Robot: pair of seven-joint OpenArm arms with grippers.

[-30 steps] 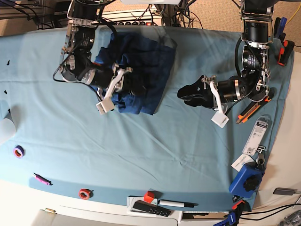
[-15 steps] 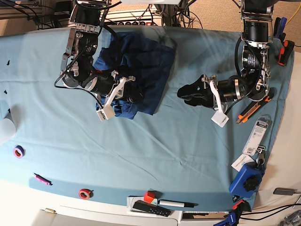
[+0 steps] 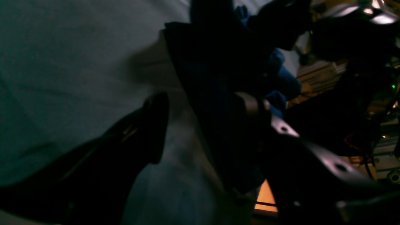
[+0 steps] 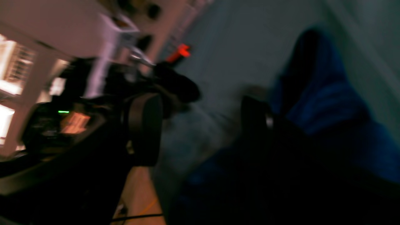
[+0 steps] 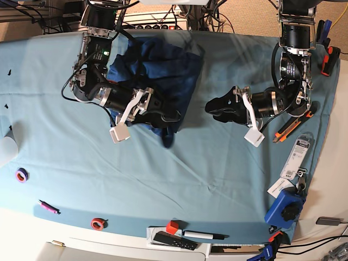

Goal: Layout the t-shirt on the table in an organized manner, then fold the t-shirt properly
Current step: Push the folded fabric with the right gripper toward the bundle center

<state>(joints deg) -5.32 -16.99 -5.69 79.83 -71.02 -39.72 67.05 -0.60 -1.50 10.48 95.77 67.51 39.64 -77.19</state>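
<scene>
T-shirt (image 5: 157,70) bunched on table (image 5: 179,179); R gripper (image 5: 166,115) jaws apart over shirt edge; L gripper (image 5: 216,109) jaws apart, nothing held.

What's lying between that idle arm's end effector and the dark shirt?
Nothing: in the base view only bare table separates the left end effector from the t-shirt.

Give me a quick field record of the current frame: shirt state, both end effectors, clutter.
shirt: t-shirt bunched and wrinkled, far side of the table, not laid flat
right end effector: open, at the shirt's near edge
left end effector: open, empty, above bare cloth beside the shirt
clutter: tape rolls, red cube, marker along the near edge
</scene>
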